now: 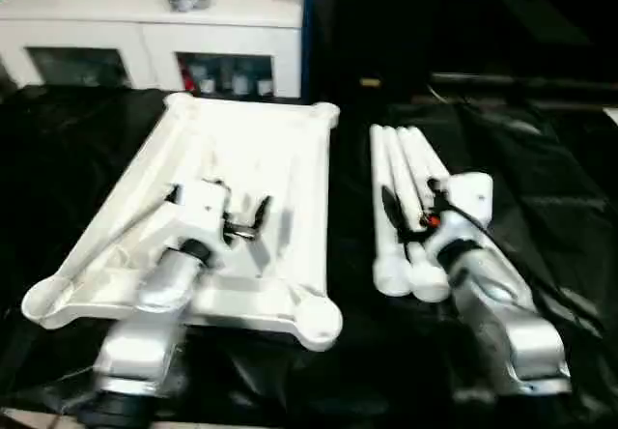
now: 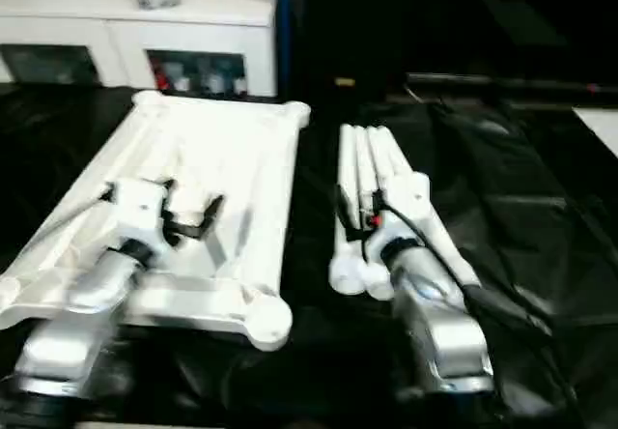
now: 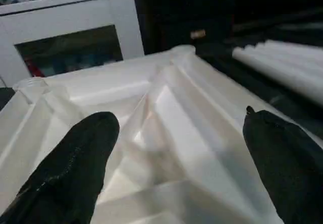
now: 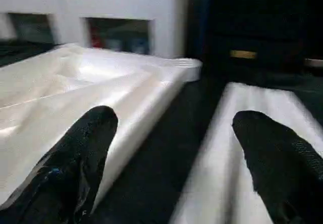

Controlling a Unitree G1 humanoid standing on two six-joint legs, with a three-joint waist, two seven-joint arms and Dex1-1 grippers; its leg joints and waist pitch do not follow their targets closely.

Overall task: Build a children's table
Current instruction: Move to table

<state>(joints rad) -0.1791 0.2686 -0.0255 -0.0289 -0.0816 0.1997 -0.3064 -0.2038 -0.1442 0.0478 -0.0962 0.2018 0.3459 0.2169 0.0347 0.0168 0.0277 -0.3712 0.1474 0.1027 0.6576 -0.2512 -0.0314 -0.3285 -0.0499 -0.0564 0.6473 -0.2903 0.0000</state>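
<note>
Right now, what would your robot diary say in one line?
table top: upside down on black cloth | four legs: bundled beside it, unattached | left gripper: open above top | right gripper: open over legs

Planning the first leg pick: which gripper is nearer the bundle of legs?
Right. The right gripper hangs open above the legs; the left gripper hangs open above the table top, away from them.
</note>
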